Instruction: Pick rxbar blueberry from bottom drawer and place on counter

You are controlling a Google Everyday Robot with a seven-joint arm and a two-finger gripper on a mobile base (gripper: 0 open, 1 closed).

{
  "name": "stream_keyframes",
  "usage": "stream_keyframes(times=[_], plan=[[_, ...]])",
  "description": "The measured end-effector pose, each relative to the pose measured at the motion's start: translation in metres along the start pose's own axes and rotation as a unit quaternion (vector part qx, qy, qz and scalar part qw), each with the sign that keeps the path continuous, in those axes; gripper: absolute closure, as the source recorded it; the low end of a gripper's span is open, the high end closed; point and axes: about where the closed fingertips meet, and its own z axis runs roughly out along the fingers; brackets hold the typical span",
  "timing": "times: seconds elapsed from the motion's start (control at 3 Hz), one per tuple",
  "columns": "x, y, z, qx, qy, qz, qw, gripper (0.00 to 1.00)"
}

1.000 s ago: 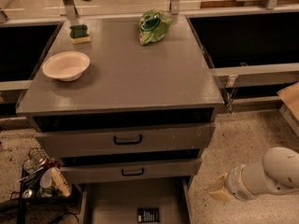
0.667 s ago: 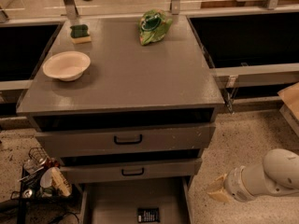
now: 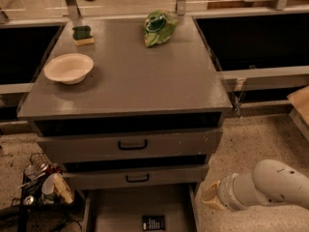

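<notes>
The rxbar blueberry [image 3: 153, 222] lies flat on the floor of the open bottom drawer [image 3: 118, 210], near its front and apart from both side walls. On the counter [image 3: 140, 86] above, a pale bowl [image 3: 68, 67] sits at the left with a green sponge [image 3: 82, 35] behind it, and a green bag [image 3: 158, 28] lies toward the back middle. The gripper [image 3: 211, 201] hangs low at the right, just beside the drawer's right wall, holding nothing visible; whether it is clenched or released cannot be told.
</notes>
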Motion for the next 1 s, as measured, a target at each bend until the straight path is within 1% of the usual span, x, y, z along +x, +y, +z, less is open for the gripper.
stream_keyframes(times=[0.33,1.0], plan=[[0.0041,0.0026,0.0029,0.038,0.011,-0.005,0.9992,1.00],[0.0055,0.0072,0.0084,0.036,0.011,-0.004,0.9993,1.00]])
